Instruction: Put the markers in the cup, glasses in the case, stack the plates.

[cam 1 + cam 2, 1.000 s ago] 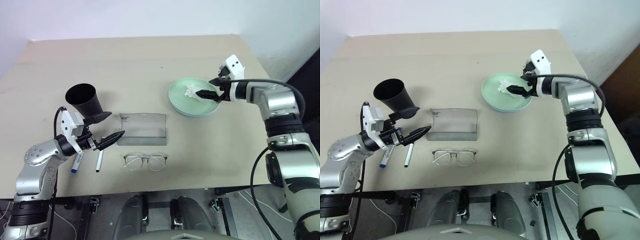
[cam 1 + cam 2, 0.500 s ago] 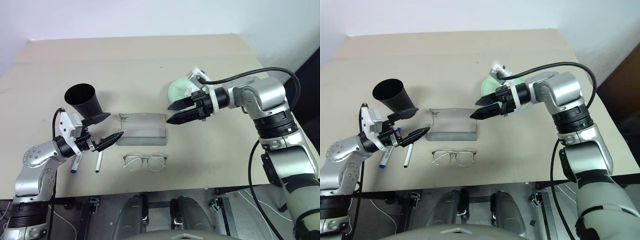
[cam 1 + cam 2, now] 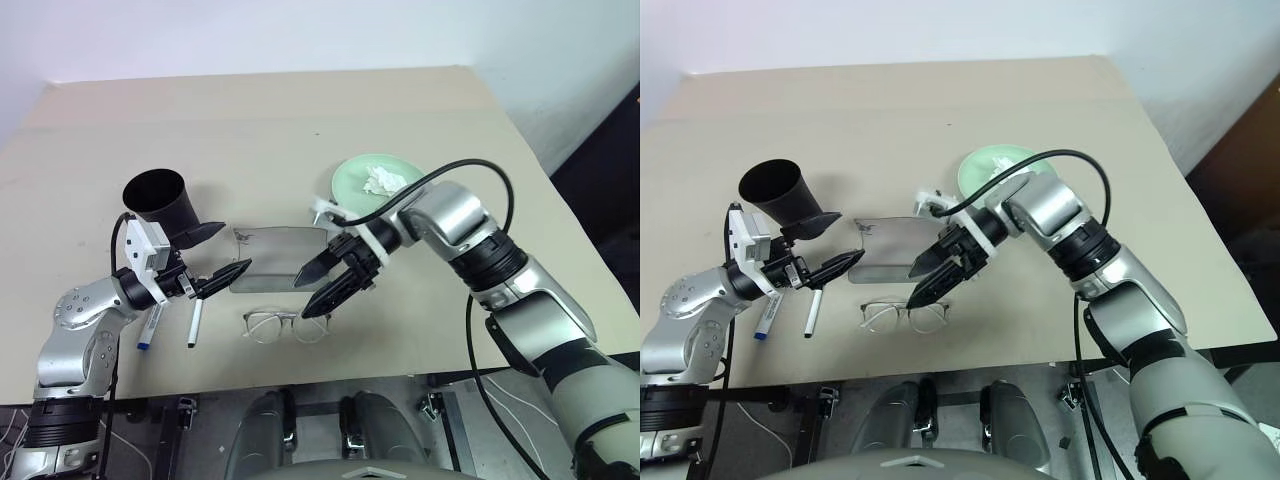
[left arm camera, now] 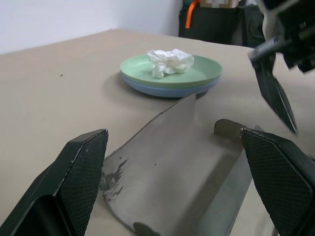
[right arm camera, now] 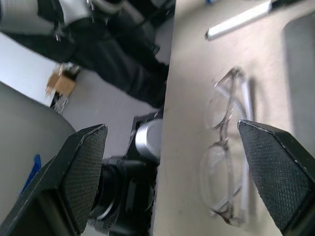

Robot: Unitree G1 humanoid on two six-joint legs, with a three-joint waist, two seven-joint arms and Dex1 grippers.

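glasses [image 3: 287, 325] lie flat at lower centre of the head view, long axis left-right, just below the open case [image 3: 282, 258]. right gripper [image 3: 322, 285] is nearest: tips hover just above-right of the frame, pointing down-left at it, fingers wide apart, holding nothing. left gripper [image 3: 228, 276] sits left of the case, also spread, empty. next move, I'd guess: drop onto the glasses

A beige bench [image 3: 400, 110] is filling the scene, sitting against a plain white wall [image 3: 250, 35]. Grey floor [image 3: 470, 420] is showing below its near edge, with cables lying there.
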